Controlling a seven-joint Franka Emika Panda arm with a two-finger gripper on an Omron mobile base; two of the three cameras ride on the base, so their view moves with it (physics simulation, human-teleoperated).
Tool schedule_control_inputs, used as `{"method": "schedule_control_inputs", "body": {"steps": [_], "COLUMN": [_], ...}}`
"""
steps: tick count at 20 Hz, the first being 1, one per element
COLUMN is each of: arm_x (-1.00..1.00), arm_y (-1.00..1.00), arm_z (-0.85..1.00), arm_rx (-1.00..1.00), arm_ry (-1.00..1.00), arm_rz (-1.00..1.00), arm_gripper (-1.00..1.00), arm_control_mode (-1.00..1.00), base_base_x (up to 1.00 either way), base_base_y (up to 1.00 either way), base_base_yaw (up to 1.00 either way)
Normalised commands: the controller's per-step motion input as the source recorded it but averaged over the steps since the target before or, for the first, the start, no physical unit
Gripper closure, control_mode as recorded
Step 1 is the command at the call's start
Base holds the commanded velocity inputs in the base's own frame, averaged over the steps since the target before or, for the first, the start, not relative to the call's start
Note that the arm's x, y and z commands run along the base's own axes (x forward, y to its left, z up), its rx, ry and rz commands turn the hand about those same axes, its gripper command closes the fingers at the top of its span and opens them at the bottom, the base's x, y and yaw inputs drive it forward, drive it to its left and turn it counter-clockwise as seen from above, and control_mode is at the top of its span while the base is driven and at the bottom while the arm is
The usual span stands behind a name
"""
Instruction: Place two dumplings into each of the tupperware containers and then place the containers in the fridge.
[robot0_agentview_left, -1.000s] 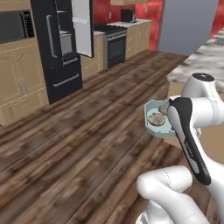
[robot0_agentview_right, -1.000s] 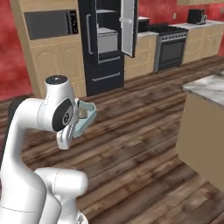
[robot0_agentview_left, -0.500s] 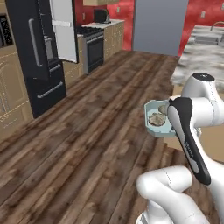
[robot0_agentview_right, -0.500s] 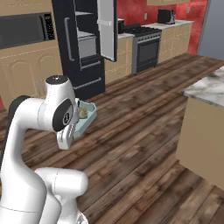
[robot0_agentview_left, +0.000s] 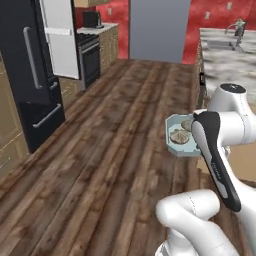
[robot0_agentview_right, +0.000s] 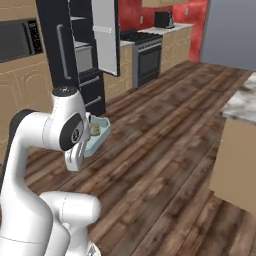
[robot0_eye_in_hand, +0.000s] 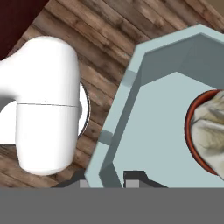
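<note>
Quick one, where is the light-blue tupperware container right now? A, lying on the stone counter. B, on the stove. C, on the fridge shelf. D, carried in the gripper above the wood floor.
D: the tupperware container hangs in the air beside the arm, over the wood floor, with the gripper shut on its rim and dumplings inside.

The arm (robot0_agentview_left: 215, 150) hides part of the tupperware container (robot0_agentview_left: 176, 145).

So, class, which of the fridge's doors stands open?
The upper door nearer the stove, swung outward with its pale inner face showing. The other upper door and the drawer below are shut, their dark fronts flush.
</note>
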Motion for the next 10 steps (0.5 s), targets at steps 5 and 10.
{"method": "schedule_control_inputs", "body": {"steps": [5,10], "arm_x": [0.0,0.0], "arm_y": [0.0,0.0], "arm_z": [0.0,0.0], "arm_rx": [0.0,0.0], "arm_ry": [0.0,0.0], "arm_rz": [0.0,0.0], "arm_gripper": [1.0,1.0], "arm_control_mode": [1.0,1.0], "base_base_x": [1.0,1.0], "base_base_y": [0.67,0.08], "base_base_yaw": [-0.21,-0.11]}}
